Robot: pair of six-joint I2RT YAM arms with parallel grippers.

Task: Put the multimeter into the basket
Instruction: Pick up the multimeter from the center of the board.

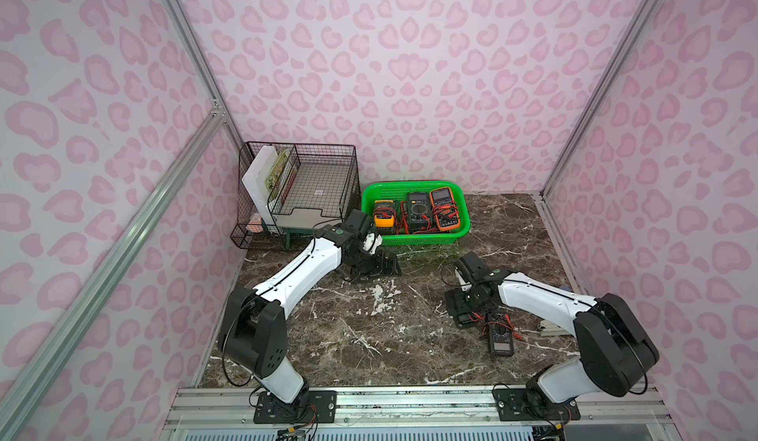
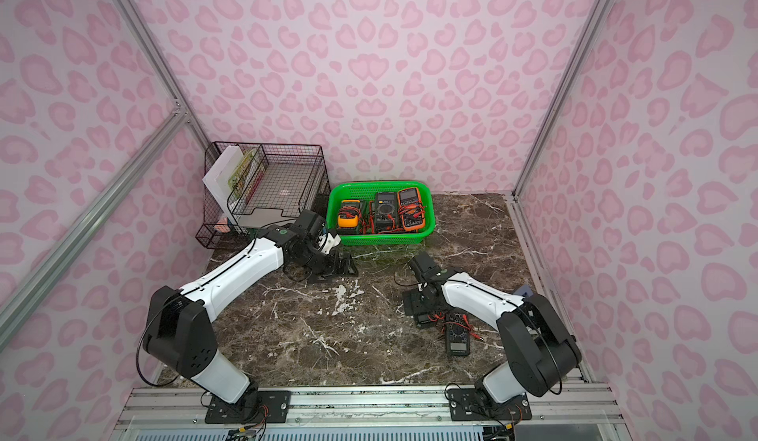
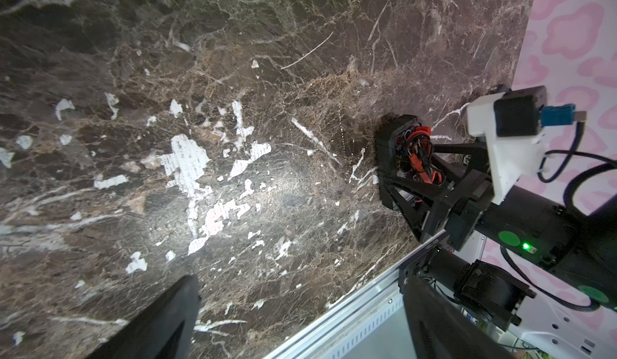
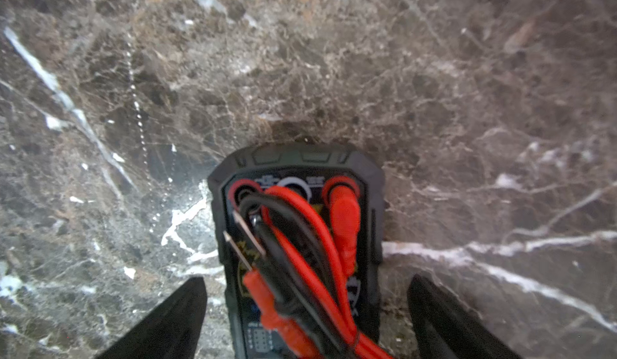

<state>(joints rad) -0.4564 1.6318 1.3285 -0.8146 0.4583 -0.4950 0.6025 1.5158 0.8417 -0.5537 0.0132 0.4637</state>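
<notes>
As I look down through both top views, the right gripper (image 1: 461, 311) sits low over the dark brown, white-veined marble tabletop (image 1: 369, 336), on the right arm's side and toward the front rail. Its black fingers (image 4: 167, 320) are spread wide. In the right wrist view they stand on either side of a black rectangular multimeter (image 4: 297, 227) wrapped in red and black test leads. I can see marble between the casing and each finger, so nothing is clamped. That black multimeter lies flat on the tabletop, well apart from the bright green perforated plastic basket (image 1: 410, 185) by the back wall. From above, only a small part of it shows under the gripper (image 1: 467, 319).

A second dark multimeter (image 1: 501, 338) with a grey display lies flat just beside it, nearer the rail, with red leads (image 1: 514, 333) spilling around it. I cannot tell whether the two casings touch.

The left gripper (image 1: 387, 266) is near the basket's front left corner, close to the marble. Its fingers (image 3: 157, 324) are also wide apart, with only tabletop and the metal front rail (image 3: 350, 314) showing between them.

Inside the green basket, three meters lie side by side with their leads: a yellow multimeter (image 1: 384, 214), a dark grey multimeter (image 1: 417, 210) and an orange multimeter (image 1: 444, 208). A black wire-grid desk rack (image 1: 320, 160) stands to the left of the basket, holding a white board (image 1: 256, 174) upright.
</notes>
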